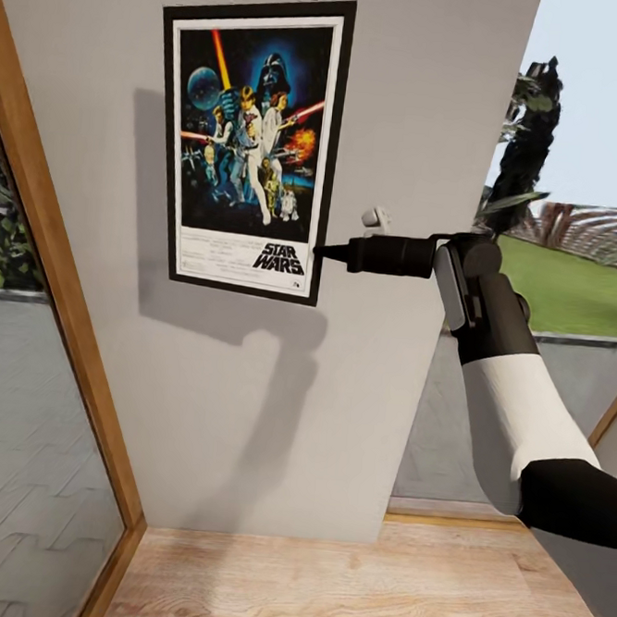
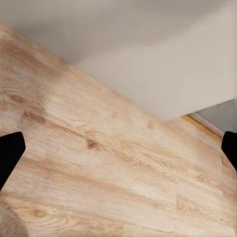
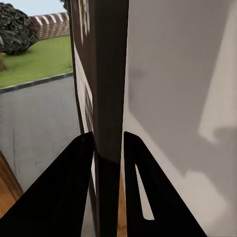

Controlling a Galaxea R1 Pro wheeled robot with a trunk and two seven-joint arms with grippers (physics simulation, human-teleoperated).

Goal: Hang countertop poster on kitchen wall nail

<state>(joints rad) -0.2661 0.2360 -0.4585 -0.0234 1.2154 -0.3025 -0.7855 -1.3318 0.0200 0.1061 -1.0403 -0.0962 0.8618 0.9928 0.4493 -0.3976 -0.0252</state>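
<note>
My right arm reaches out level from the right side of the head view, forearm in white and black, and my right gripper [image 1: 324,250] pinches the lower right edge of the poster [image 1: 249,144]. In the right wrist view the two dark fingers [image 3: 59,192] sit narrowly on either side of the frame's thin black edge [image 3: 109,98], so they are closed on it.

The poster stands upright in front of the light grey wall panel [image 1: 399,102], between wood-framed windows [image 1: 59,298]. It has a black frame, a white border, colourful figures on dark blue and "STAR WARS" lettering low down.

A small white hook or nail shows on the wall to the right of the poster, just above my right gripper. My left gripper [image 2: 118,148] shows as two dark tips at the frame's sides, spread wide over the wooden floor [image 2: 98,163], holding nothing.
</note>
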